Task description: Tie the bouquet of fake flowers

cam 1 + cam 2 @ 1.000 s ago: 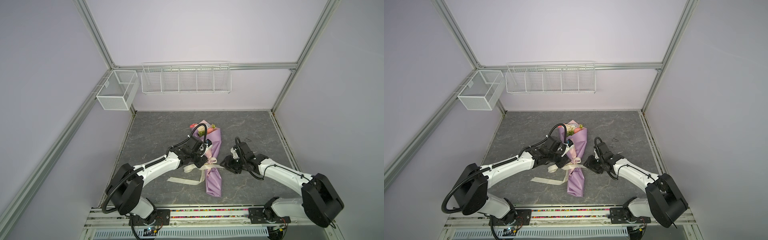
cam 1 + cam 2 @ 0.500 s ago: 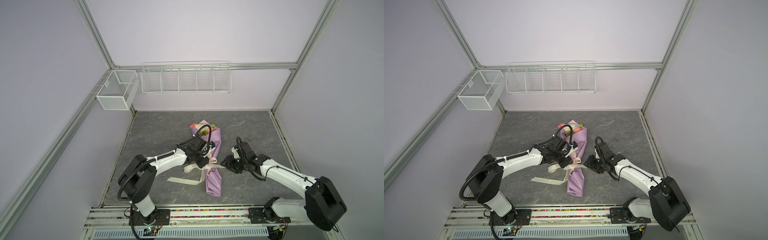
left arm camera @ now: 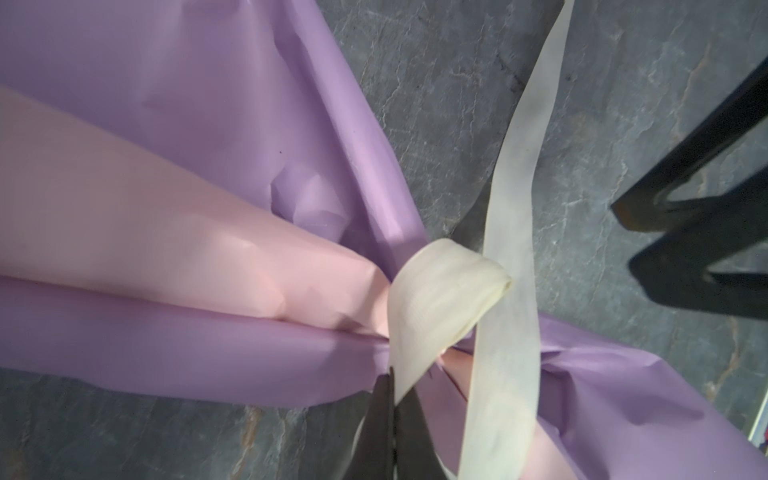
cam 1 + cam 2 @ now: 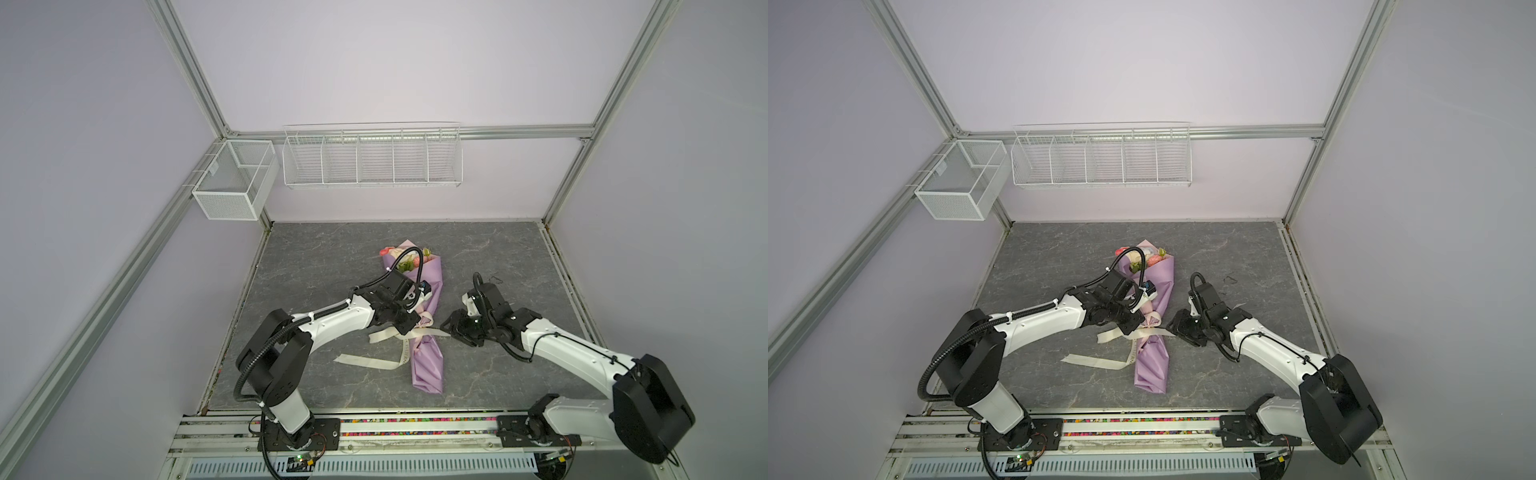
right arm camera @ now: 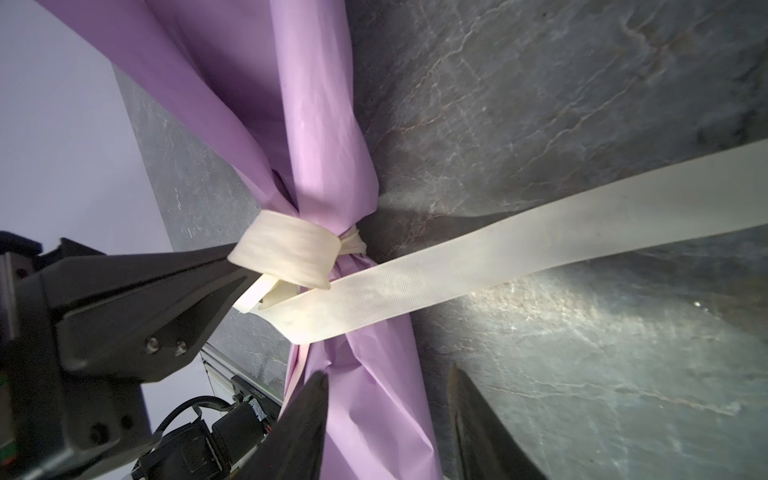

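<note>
Clamps ribbon at bouquet waist with left gripper; poises right gripper half-parted, empty, right of its top-to-bottom axis.

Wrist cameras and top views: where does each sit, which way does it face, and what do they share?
Top views: high above the arm bases, looking down on the grey table; both arms show, left gripper and right gripper flanking the paper-wrapped bouquet.
Left wrist: looks along its shut fingers pinching the ribbon loop.
Right wrist: looks past its open fingers at the same ribbon.
Shared: each wrist view shows the opposite gripper.
</note>
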### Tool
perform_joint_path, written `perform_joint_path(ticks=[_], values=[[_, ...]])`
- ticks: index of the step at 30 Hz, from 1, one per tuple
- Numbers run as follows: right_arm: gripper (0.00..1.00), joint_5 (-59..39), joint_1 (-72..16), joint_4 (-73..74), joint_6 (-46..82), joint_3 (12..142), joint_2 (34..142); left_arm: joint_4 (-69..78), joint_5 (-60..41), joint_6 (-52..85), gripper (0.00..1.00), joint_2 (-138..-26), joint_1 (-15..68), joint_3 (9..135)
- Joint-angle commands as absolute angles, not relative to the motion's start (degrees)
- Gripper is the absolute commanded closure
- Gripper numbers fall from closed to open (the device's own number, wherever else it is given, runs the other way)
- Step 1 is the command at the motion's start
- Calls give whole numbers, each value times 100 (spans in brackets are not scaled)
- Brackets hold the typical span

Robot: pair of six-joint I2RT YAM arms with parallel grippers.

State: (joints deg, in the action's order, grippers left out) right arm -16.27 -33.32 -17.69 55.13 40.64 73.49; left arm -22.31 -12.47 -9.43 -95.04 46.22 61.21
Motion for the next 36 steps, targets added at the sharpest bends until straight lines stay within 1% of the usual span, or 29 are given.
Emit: perform_joint_path(ticks=[1,9,15,20,24,29,34,36], values=[[50,-1782,-3401,-1529,5779,4136,7253,-2133,-1470,-791,100,-9199,4605,5959],[51,-2140,-3550,-806,6422,4127,7346,-1968,-1683,-648,100,-8792,4605,5599],[50,-2145,-3746,-179,6991,4140,7562,-2050,-1878,-578,99,-8793,4605,5584],[48,-2071,-3864,313,7426,4011,7757,-2128,-1965,-554,99,-8783,4614,5616],[45,-1989,-3859,394,7535,4014,7825,-2173,-1968,-587,99,-8676,4614,5522],[44,-2020,-3868,558,7777,4051,7992,-2110,-1997,-583,99,-8644,4614,5482],[45,-2014,-3928,742,8050,4012,8107,-2109,-1995,-577,98,-8666,4614,5560],[46,-2022,-3945,805,8066,4025,8139,-2105,-2010,-583,98,-8674,4614,5563]])
